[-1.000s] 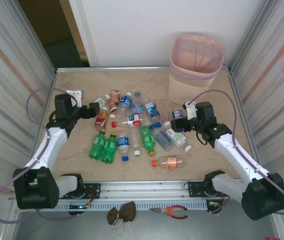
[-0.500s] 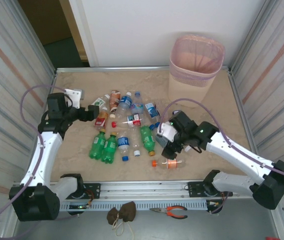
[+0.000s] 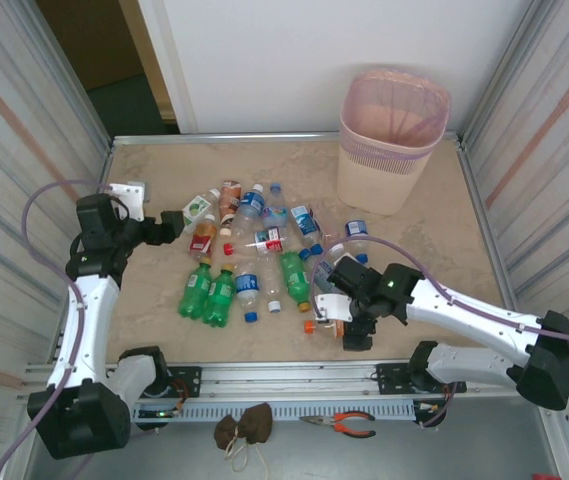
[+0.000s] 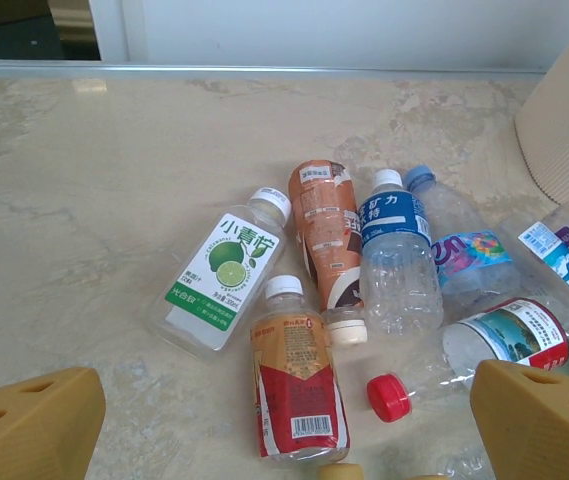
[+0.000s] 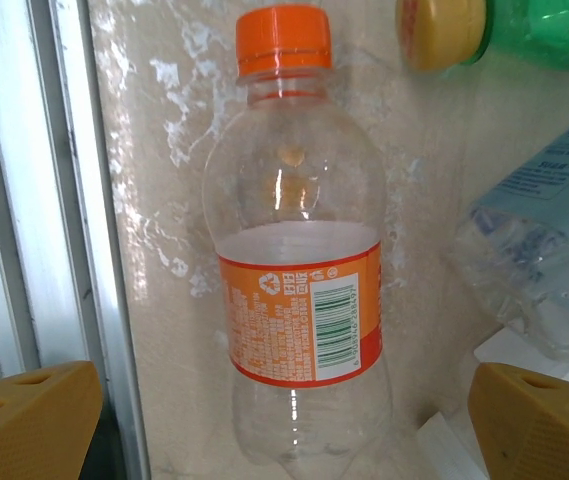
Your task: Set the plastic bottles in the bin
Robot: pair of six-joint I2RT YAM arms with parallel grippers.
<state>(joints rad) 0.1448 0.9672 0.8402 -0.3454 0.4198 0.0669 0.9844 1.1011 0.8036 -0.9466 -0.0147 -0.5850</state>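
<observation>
Several plastic bottles (image 3: pixel 264 260) lie scattered across the middle of the table. The pale pink bin (image 3: pixel 379 180) stands at the back right. My right gripper (image 3: pixel 349 328) hangs open near the front edge, over a clear bottle with an orange label and orange cap (image 5: pixel 299 300). That bottle lies between the wide-spread fingers (image 5: pixel 24 420), and I cannot tell whether they touch it. My left gripper (image 3: pixel 169 225) is open at the pile's left. Ahead of it lie a red-labelled bottle (image 4: pixel 297 385), a lime-labelled one (image 4: pixel 226 272), a brown-labelled one (image 4: pixel 326 230) and a blue-labelled one (image 4: pixel 396 250).
A metal rail (image 5: pixel 44 250) runs along the table's front edge just beside the orange bottle. A green bottle with a yellow cap (image 5: pixel 534 30) lies close by. A red cap (image 4: pixel 389 397) sits on a clear bottle. Pliers (image 3: pixel 344 425) and a cloth (image 3: pixel 244 428) lie below the rail. Striped walls close both sides.
The right arm swung from beside the bin down to the front edge, over the orange-labelled bottle. The left arm pulled back a little to the left. Both grippers stayed open.
</observation>
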